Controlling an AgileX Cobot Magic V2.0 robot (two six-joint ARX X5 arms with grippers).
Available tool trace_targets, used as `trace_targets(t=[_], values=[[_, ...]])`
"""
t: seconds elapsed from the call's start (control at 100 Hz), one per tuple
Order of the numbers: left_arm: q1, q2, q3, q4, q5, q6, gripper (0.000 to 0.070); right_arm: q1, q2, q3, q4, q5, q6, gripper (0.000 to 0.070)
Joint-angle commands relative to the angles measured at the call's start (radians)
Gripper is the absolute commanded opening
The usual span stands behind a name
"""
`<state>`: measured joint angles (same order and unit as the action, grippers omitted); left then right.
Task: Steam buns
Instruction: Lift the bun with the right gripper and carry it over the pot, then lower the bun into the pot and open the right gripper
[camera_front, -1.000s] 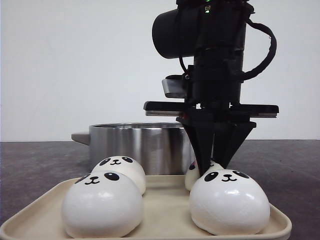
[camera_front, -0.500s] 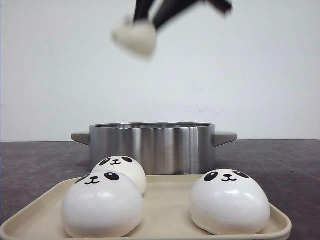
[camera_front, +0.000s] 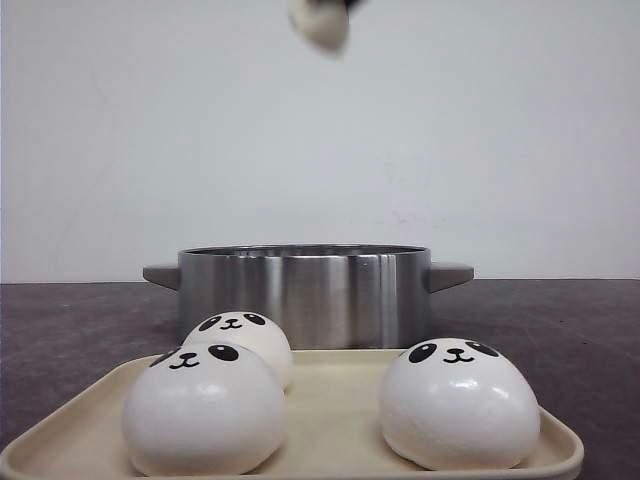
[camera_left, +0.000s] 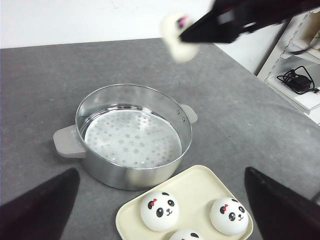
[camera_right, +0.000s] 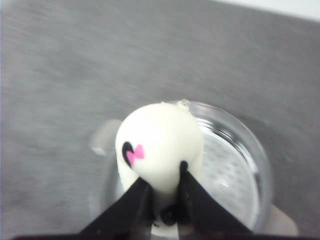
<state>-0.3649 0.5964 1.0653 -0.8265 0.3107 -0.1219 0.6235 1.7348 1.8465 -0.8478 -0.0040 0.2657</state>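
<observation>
White bun, lifted off the tray a second ago, now pinched in the closed right gripper high above the steel steamer pot; three buns remain traying; left gripper open, empty.

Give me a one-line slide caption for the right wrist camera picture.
Right gripper holds a white bun with a pink bow above the perforated steel steamer pot.
</observation>
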Motion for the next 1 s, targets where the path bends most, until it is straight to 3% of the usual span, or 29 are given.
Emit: trace_targets(t=[0.0, 0.38, 0.99], values=[[-0.004, 0.006, 0.020, 0.013, -0.004, 0.008, 0.0625, -0.011, 0.076, 0.048, -0.017, 0.003, -0.009, 0.0003], [-0.004, 0.006, 0.020, 0.011, -0.004, 0.008, 0.0625, -0.059, 0.333, 0.065, -0.020, 0.006, 0.022, 0.0003], [-0.004, 0.007, 0.020, 0.008, -0.004, 0.009, 0.0625, -0.109, 0.456, 0.065, 0.041, 0.031, 0.065, 0.0003]])
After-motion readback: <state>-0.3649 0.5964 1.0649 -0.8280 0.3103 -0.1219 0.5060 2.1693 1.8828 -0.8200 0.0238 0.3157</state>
